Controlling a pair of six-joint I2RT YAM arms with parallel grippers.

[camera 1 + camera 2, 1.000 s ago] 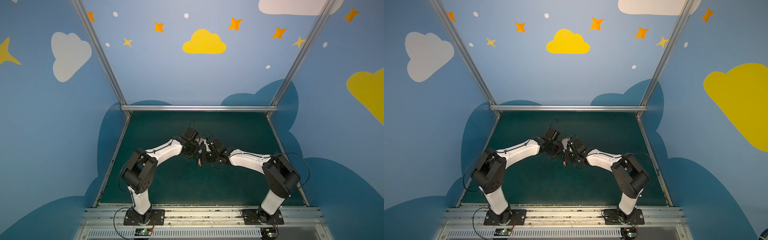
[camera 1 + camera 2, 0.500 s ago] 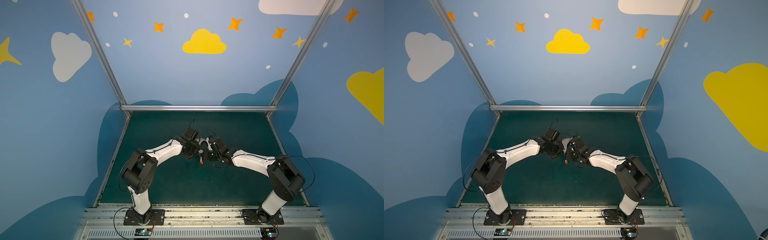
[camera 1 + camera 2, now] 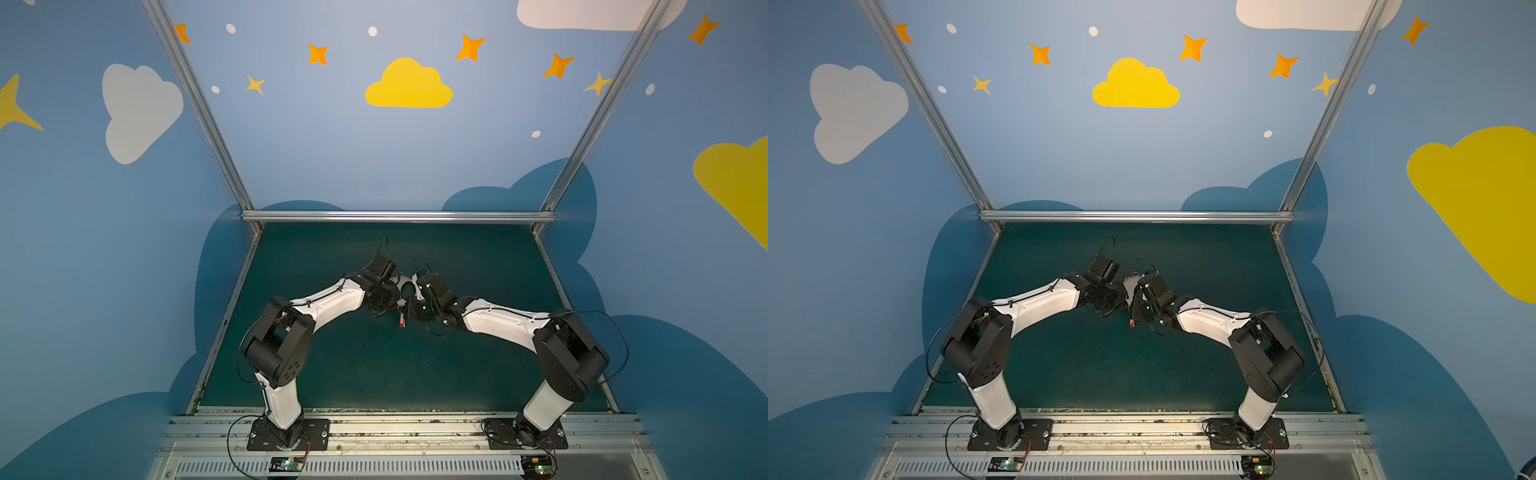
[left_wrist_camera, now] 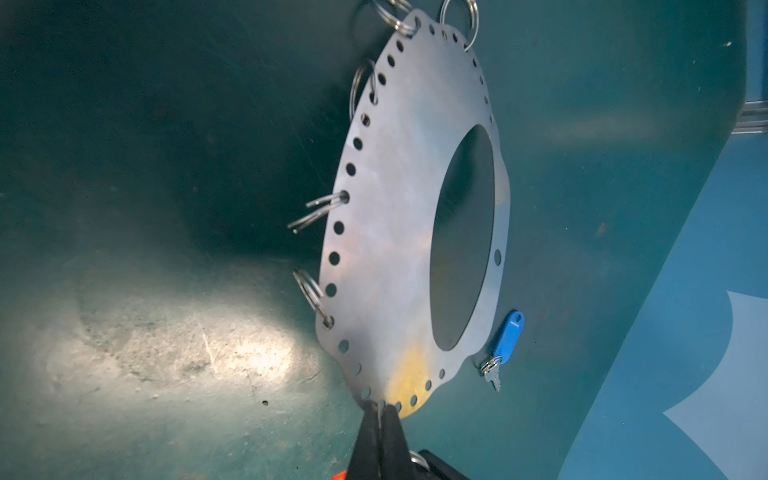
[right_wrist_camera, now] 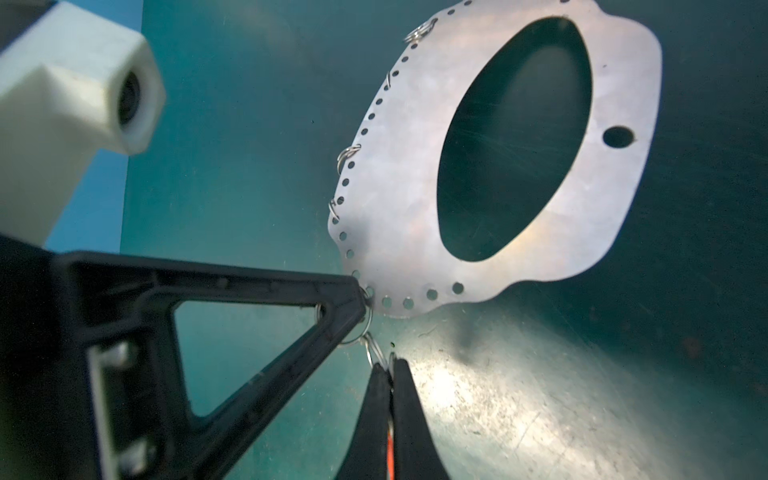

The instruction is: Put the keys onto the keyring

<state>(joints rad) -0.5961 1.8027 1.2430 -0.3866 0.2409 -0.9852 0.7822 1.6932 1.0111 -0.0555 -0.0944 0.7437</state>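
Meeting over the mat (image 3: 374, 365), both arms had open green floor all round, walls well apart. The left gripper (image 4: 379, 409) pinched the keyring (image 4: 390, 232) by its rim, plate tilted up; the right gripper (image 5: 390, 365) clamped the red-tagged key (image 3: 401, 322) just beside that rim. The blue-tagged key (image 4: 508, 338) lay on the mat.

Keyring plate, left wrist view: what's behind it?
The green mat shows through its oval hole; the blue-tagged key lies beyond the edge of the keyring plate. Anything behind solid metal is hidden.
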